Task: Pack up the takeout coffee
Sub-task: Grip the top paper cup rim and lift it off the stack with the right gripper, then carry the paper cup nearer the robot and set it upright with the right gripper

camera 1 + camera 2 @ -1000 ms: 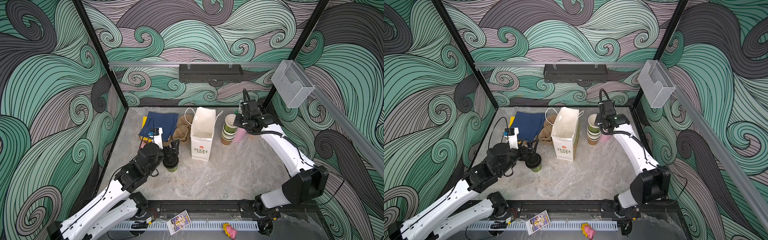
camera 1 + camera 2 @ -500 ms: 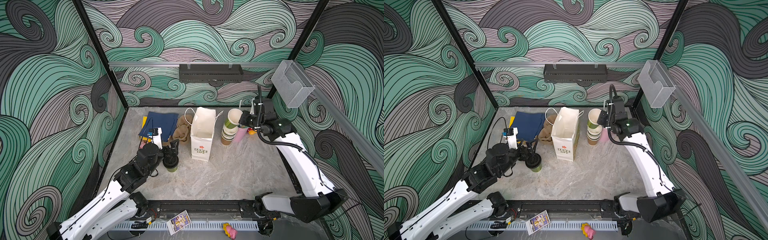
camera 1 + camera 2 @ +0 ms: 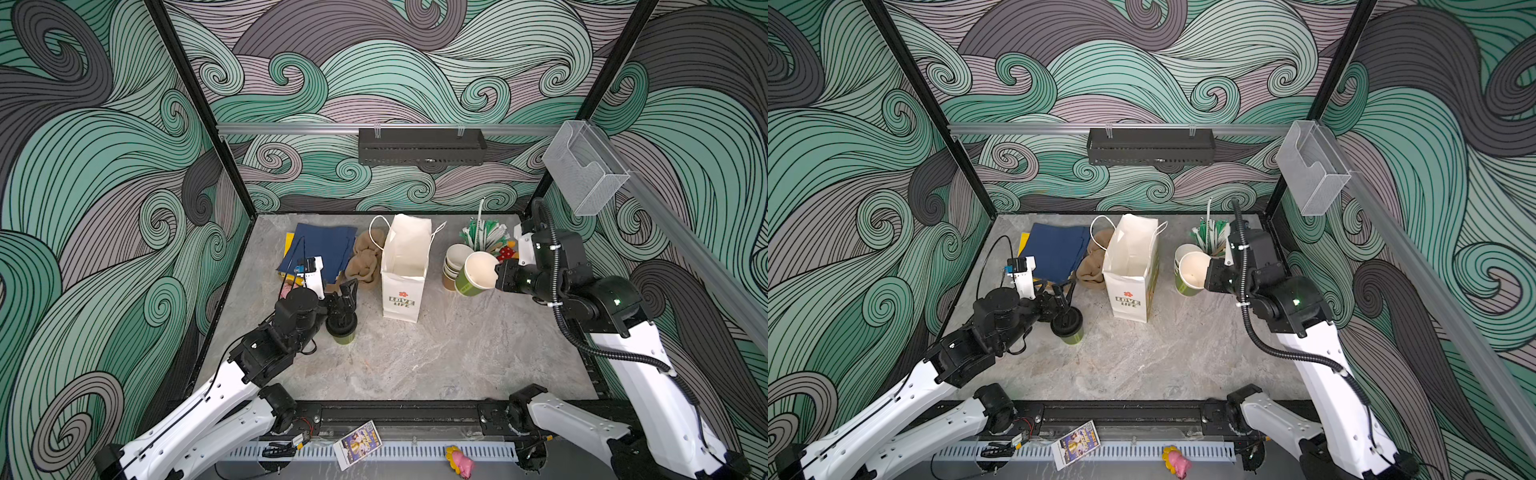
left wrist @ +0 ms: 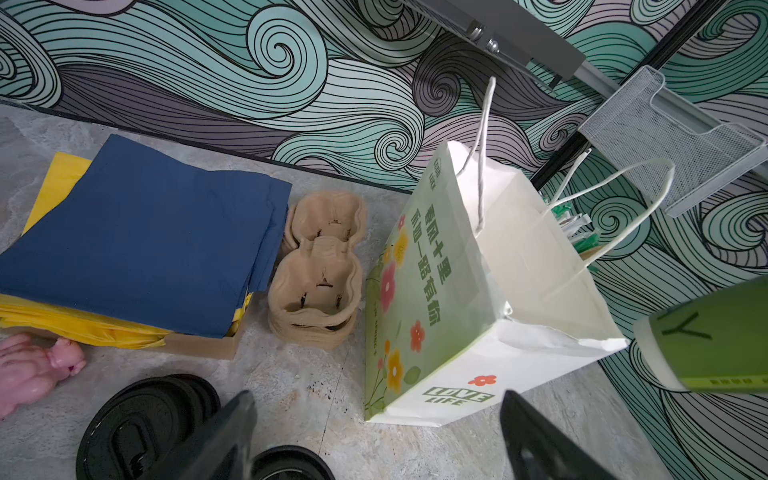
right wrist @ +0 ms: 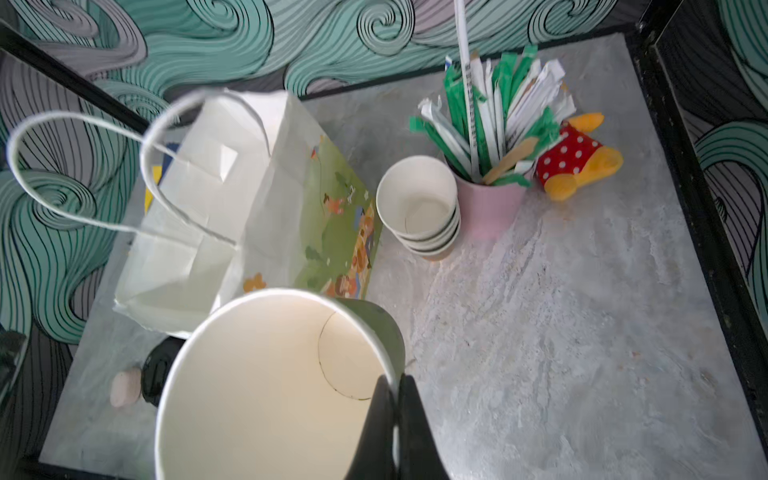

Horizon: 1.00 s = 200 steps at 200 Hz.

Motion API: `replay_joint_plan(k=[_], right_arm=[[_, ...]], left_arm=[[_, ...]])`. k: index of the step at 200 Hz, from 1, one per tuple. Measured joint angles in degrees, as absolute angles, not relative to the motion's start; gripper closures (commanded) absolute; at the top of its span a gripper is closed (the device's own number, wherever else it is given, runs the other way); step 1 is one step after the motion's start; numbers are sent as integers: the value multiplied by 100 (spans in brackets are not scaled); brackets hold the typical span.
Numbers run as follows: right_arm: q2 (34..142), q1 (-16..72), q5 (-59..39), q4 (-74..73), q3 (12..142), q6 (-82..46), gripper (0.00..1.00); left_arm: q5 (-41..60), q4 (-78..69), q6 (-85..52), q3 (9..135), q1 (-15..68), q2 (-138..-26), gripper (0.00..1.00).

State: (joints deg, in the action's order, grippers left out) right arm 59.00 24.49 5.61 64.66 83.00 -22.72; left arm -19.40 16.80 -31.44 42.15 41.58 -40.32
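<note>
My right gripper (image 5: 394, 378) is shut on the rim of one green paper cup (image 5: 270, 382), one finger inside and one outside. In both top views this cup (image 3: 478, 274) (image 3: 1192, 274) hangs tilted, its cream mouth up, in front of the stack of cups (image 3: 455, 259) (image 5: 417, 203). A second green cup with a black lid (image 3: 341, 326) (image 3: 1067, 326) stands at the left. My left gripper (image 3: 347, 293) (image 4: 376, 395) is open just above and behind that cup, holding nothing. A pile of black lids (image 4: 141, 419) lies beside it.
An open white paper bag (image 3: 405, 266) (image 4: 457, 291) stands in the middle. Brown pulp carriers (image 4: 316, 282) and blue napkins (image 4: 145, 232) lie to its left. The pink cup of straws (image 5: 490, 203) and a red dotted toy (image 5: 573, 158) sit at the back right.
My right gripper has lifted a cup off the stack and carried it forward and higher, its arm swinging out to the right. The left arm has not moved.
</note>
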Motion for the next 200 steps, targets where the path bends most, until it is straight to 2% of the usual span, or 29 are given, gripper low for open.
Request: replay_joint_plan(k=[78, 151, 200], right_arm=[[5634, 4023, 443, 6694, 6716, -2475, 100], [5229, 4915, 252, 5446, 5317, -3006, 100], [5586, 5293, 266, 4473, 4801, -3098, 100]], left_arm=[[-2062, 1684, -3457, 4104, 4158, -4025, 7], [-2123, 1664, -3566, 4007, 4158, -3911, 7], [-2126, 1667, -3618, 3948, 4158, -3927, 7]])
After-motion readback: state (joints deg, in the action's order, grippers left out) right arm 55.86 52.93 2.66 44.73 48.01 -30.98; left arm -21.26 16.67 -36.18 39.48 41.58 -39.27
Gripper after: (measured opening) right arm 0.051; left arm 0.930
